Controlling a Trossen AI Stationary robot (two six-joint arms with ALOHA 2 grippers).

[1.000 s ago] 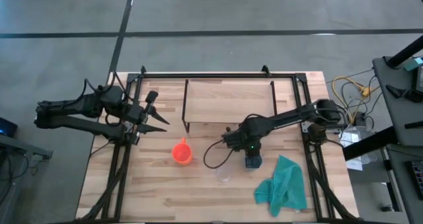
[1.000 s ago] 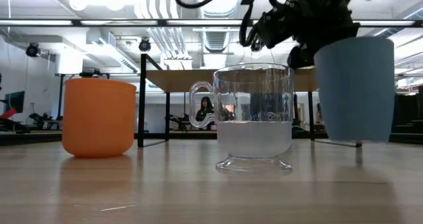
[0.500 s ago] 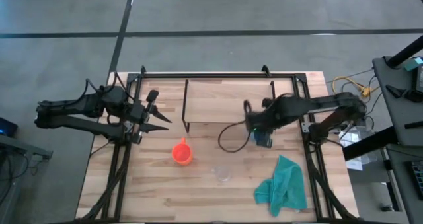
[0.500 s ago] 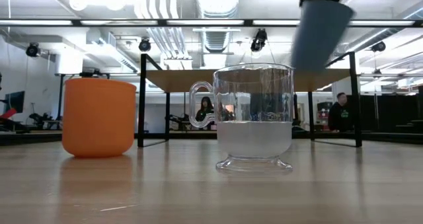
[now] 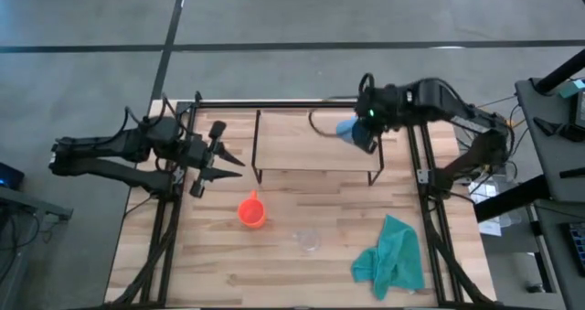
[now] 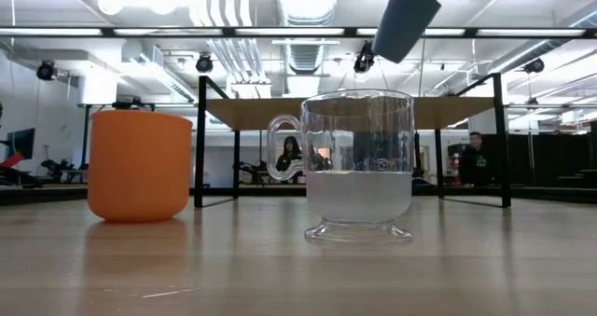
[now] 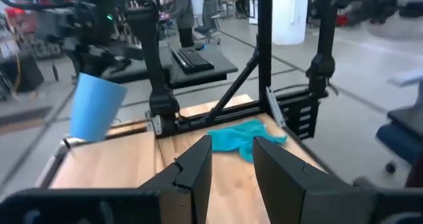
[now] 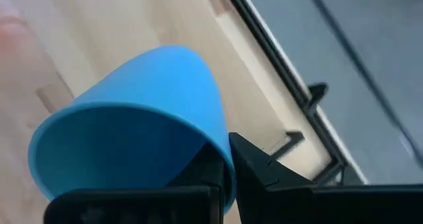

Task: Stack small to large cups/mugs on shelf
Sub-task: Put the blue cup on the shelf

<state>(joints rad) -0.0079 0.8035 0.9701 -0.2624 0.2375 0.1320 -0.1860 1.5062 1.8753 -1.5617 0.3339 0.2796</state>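
One blue cup pinched by right gripper, held tilted over shelf, upper right, for placing first. Left gripper kept open, middle left. Orange cup and clear cup left on table.

The shelf stands at the back middle of the bench, its board bare except at the right end, where the right gripper holds the blue cup tilted above it. In front, the orange cup and the clear cup stand apart, with open wood between them. The teal cloth fills the front right corner. The left gripper, fingers parted, waits near the left edge, just beside the shelf's left legs.
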